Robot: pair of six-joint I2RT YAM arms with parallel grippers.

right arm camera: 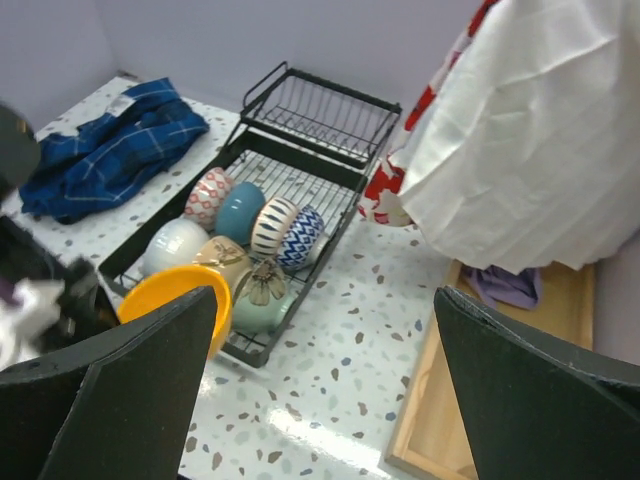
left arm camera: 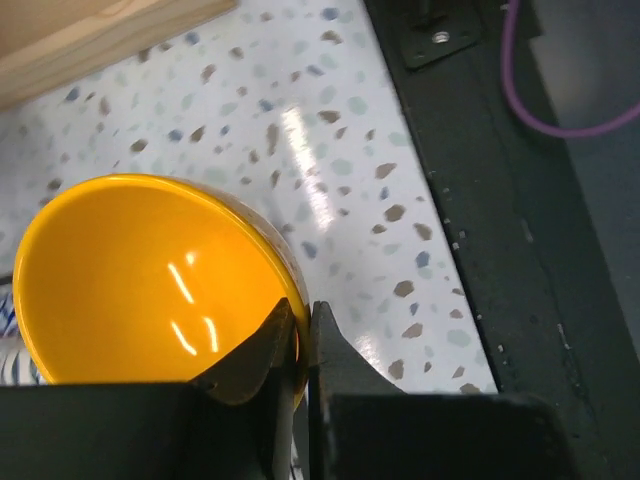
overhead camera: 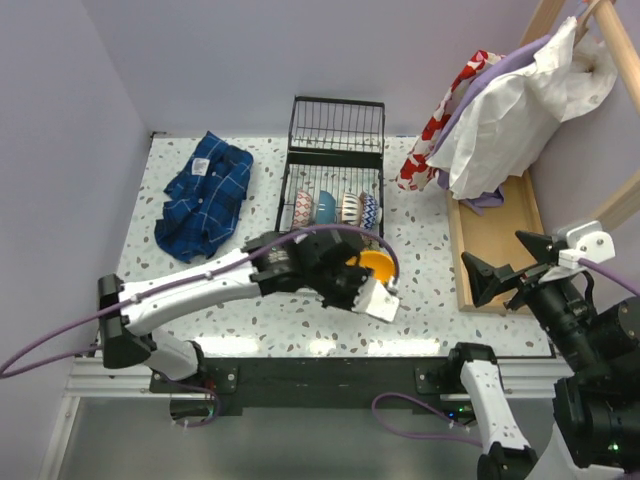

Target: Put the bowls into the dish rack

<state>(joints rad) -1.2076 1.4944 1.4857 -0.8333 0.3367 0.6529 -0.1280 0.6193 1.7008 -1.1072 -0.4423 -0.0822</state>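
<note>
Step in hand, as judged: placing the yellow bowl (left arm camera: 130, 280). Left gripper (left arm camera: 300, 322) is clamped on its rim, one finger inside, one outside. The bowl is at the near right corner of the dish rack (right arm camera: 318, 112); whether it rests on the wire cannot be told. Right gripper (right arm camera: 325, 295) stands wide apart, holding nothing, off to the rack's side.

Next move calls for tipping the bowl on edge into a free slot between tines, clear of the racked bowls (right arm camera: 275, 225), before release.

Materials: yellow bowl glossy, smooth, round, thin-lipped; rack black wire, curved tines, upright end panel; racked bowls glazed, mostly patterned; table (left arm camera: 330, 130) speckled, shiny
</note>
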